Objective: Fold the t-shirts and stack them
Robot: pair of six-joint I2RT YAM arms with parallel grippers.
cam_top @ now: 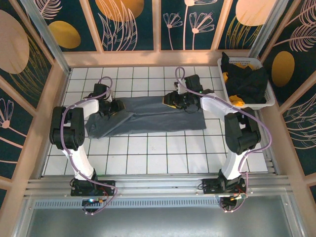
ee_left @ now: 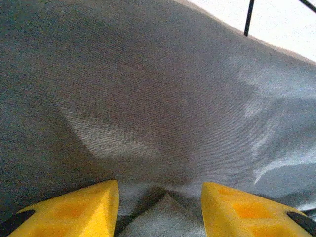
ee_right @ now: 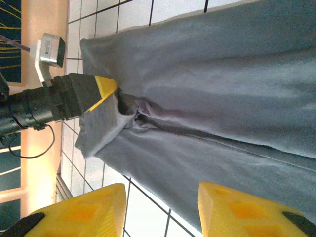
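A large slate grey-blue t-shirt (cam_top: pixel 148 116) lies on the white tiled table, folded into a long band running left to right. My left gripper (cam_top: pixel 117 106) sits low over the band's left part. It is open in the left wrist view (ee_left: pixel 160 190), with a small raised fold of the cloth (ee_left: pixel 165 212) lying loose between its yellow fingers. My right gripper (cam_top: pixel 170 100) hovers just right of the band's middle. It is open (ee_right: pixel 162 190) over the shirt's edge (ee_right: pixel 222 74) and bare tile, holding nothing. The left gripper's yellow finger (ee_right: pixel 104 88) rests at a bunched crease.
A white slatted basket (cam_top: pixel 244 61) stands at the back right corner, holding a black t-shirt (cam_top: pixel 249 81) and an orange-yellow one (cam_top: pixel 237 101). Wooden rails and patterned walls enclose the table. Bare tiles (cam_top: pixel 158 153) stretch between the shirt and the arm bases.
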